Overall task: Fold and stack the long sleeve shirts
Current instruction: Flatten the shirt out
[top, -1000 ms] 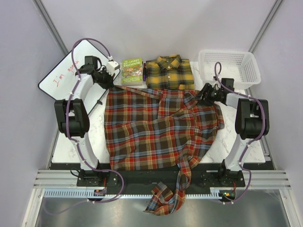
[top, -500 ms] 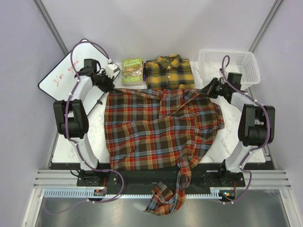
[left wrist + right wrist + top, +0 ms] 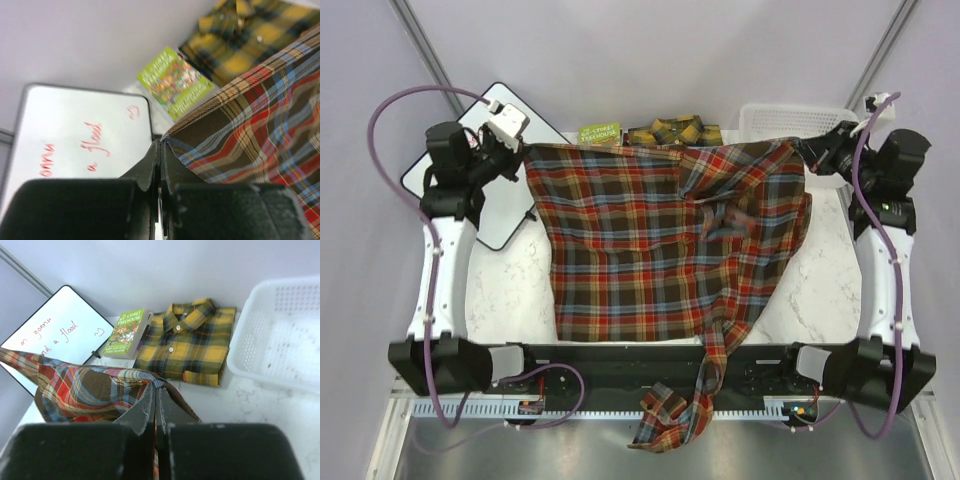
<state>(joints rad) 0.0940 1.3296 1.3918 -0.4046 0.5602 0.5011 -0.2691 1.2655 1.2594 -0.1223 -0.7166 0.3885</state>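
Red-brown plaid shirt hangs stretched between both arms above the table.
One sleeve trails off the near edge; the folded yellow-and-black shirt lies behind; left gripper and right gripper each pinch a top corner.

Two shirts; one book, basket, whiteboard

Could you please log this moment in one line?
left end effector, right end effector: shut on red-brown plaid shirt | yellow shirt: folded

Robot lab cell: plain grey walls, aluminium frame rail, whiteboard.
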